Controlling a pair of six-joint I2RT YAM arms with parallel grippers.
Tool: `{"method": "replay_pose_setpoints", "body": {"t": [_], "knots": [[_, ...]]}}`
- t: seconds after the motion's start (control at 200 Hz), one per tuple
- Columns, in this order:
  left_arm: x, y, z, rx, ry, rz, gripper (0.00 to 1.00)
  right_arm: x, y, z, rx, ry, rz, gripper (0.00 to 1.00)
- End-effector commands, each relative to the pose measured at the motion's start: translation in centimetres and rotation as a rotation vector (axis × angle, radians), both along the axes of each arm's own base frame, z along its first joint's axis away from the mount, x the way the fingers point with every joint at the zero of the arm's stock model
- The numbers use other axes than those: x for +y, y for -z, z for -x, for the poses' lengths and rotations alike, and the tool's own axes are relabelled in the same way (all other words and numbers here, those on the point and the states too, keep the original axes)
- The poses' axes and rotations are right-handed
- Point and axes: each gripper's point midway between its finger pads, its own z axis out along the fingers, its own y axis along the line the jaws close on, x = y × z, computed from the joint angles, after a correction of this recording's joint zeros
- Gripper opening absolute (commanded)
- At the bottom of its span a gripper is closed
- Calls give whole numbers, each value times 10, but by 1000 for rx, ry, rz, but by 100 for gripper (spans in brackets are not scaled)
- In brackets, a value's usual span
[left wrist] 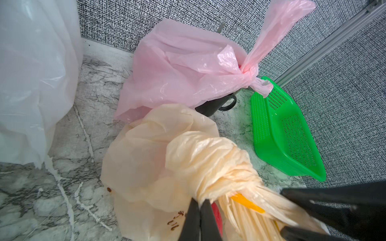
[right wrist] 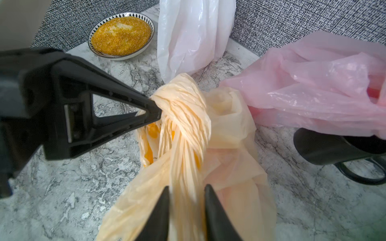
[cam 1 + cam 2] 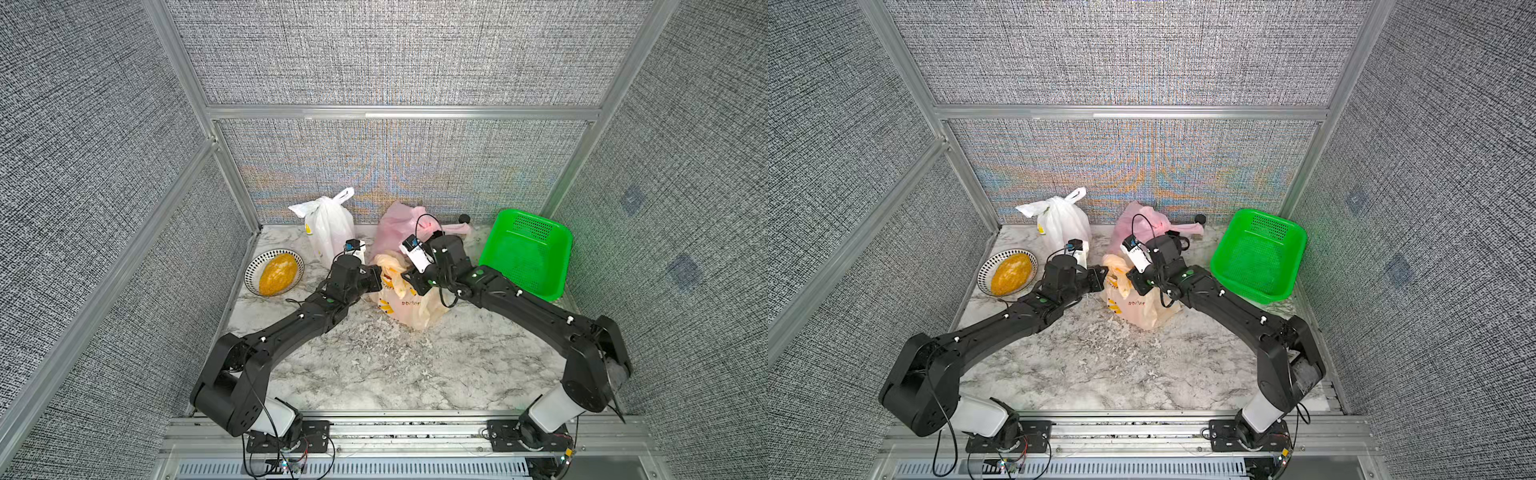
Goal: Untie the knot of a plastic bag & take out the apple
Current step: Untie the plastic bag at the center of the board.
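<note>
The yellow bag (image 3: 409,309) stands on the table (image 3: 374,374) between both arms, its knot (image 2: 181,100) not yet undone. The left gripper (image 2: 155,110) is clenched on the knot's side. The right gripper (image 2: 187,187) is closing around the twisted strand (image 2: 183,146), which runs from the knot straight toward it. Something red, probably the apple (image 1: 217,215), is seen inside.

Only a red sliver of the apple (image 1: 217,215) shows through the bag (image 1: 146,156)
</note>
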Motion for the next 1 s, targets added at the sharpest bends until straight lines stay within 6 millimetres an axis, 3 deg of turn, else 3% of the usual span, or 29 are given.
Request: {"method": "replay_pose_setpoints", "body": {"t": [0.0, 0.215, 0.3, 0.676, 0.701, 0.876, 0.996], "knots": [[-2, -5, -3, -17, 8, 3, 0, -5, -9, 4, -6, 16, -17, 0], [-4, -6, -7, -17, 1, 9, 0, -15, -25, 25, -9, 8, -58, 0], [-5, -9, -11, -23, -6, 19, 0, -16, -19, 41, 27, -24, -81, 0], [-21, -15, -30, -35, -10, 115, 0, -25, 41, 106, 111, -46, -104, 0], [-22, -15, -30, -35, -10, 122, 0, -29, 57, 112, 136, -42, -84, 0], [-30, -11, -33, -34, 12, 173, 0, -35, 111, 122, 221, -14, -42, 0], [-37, -14, -30, -45, 54, 187, 0, -31, 118, 120, 239, -12, -42, 0]]}}
